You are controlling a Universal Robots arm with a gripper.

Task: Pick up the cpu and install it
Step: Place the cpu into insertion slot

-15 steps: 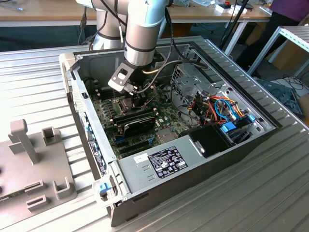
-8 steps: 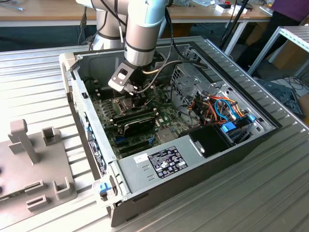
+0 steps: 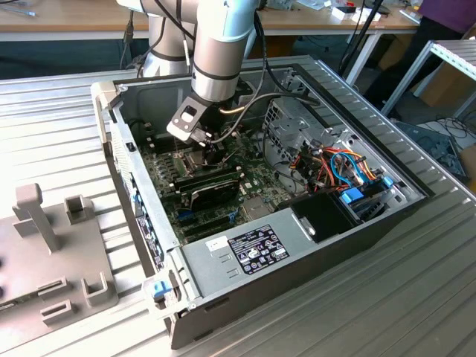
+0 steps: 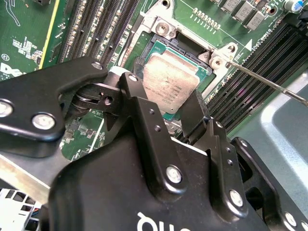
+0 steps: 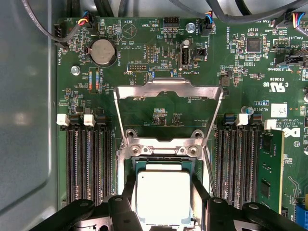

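Note:
The cpu [image 5: 163, 197] [image 4: 171, 82], a small square chip with a silvery top, lies flat over the dark socket on the green motherboard [image 5: 159, 43] [image 3: 256, 182]. My gripper [image 5: 163, 192] [image 4: 166, 103] [image 3: 210, 152] reaches down into the open computer case, and its black fingers [image 5: 129, 190] press against two opposite edges of the cpu. The socket's hinged metal frame [image 5: 168, 91] is folded back, away from the chip. A thin wire lever [image 4: 269, 84] sticks out beside the socket.
Black memory slots [image 5: 89, 163] flank the socket, and one slot holds a green module [image 5: 269, 168]. A black oblong module [image 3: 212, 195], a power supply [image 3: 245, 249] and bundled cables [image 3: 342, 167] sit in the case. A grey fixture [image 3: 44, 253] stands at the exterior view's left.

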